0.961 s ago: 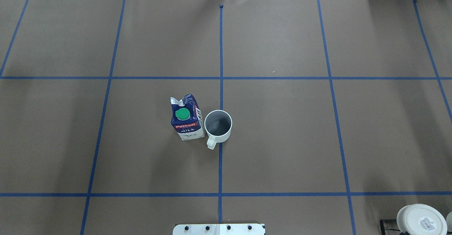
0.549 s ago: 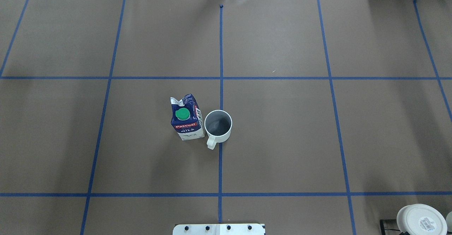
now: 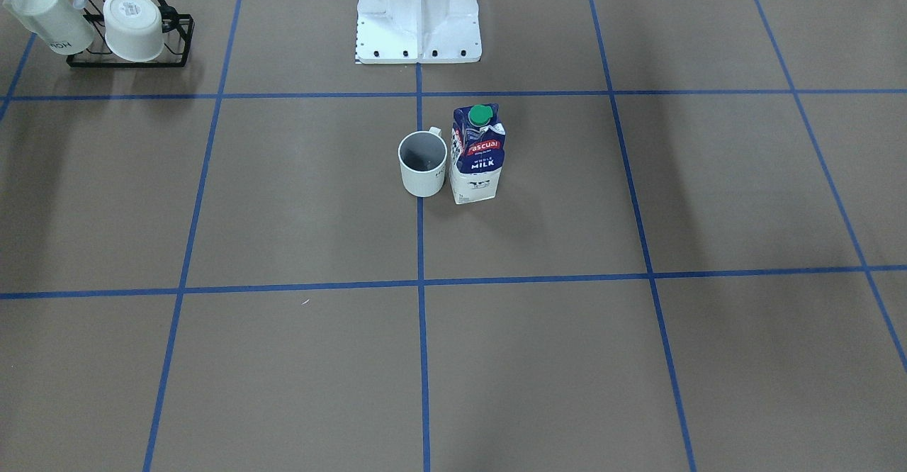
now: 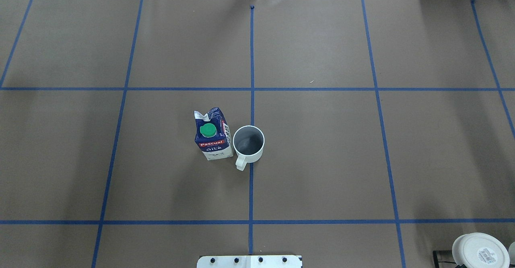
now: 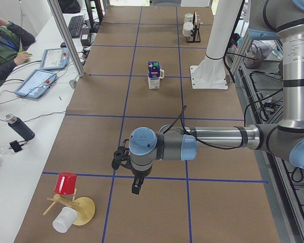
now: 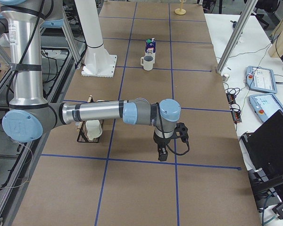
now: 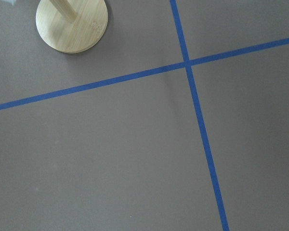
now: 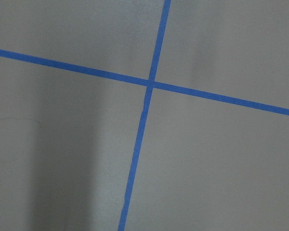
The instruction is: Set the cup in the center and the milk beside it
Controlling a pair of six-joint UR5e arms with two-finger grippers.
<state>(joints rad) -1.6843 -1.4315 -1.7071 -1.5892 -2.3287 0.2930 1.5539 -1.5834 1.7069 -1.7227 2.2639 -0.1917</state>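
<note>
The cup stands upright in the center, right on the blue tape line that runs through the middle. The milk stands upright just beside it, on the left arm's side, with its long axis vertical and its green cap on top. The cup's handle points back toward the robot's base plate and slightly toward the milk. From above the two look pressed together, but I cannot tell whether they touch or a sliver of tabletop lies between them. Both claws are well apart from the pair. The left claw hangs low near the tabletop's left end and the right claw hangs low near the right end, so the cup lies inward along the tabletop from each. Neither arm is clearly nearer the cup. The left arm has the milk on its side. Each claw shows only in a side view, small and dark, so I cannot tell whether either is spread or pressed together. Nothing hangs from either one. The wrist views show only tape crossings, plus a round wooden stand base in the left one, and no fingers. By this layout the task looks done. Any nudge to the cup would best come from the right, away from the milk.
</note>
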